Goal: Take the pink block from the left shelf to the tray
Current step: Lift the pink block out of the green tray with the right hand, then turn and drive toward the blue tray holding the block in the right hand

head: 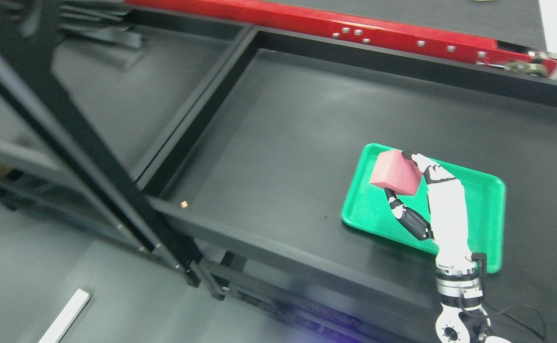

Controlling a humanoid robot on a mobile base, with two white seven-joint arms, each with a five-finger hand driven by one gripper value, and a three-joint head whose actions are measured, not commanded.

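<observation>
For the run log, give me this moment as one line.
right hand: shut on pink block | block: over green tray | left hand: not in view

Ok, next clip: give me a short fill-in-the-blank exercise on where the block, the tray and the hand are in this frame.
1. The right hand grips a block whose colour is ____.
2. The block is held over a tray whose colour is ____.
3. The tray rests on a dark ____ surface with a raised black rim.
4. The bar along the top edge of the picture is coloured ____.

Missing words: pink; green; grey; red.
</observation>
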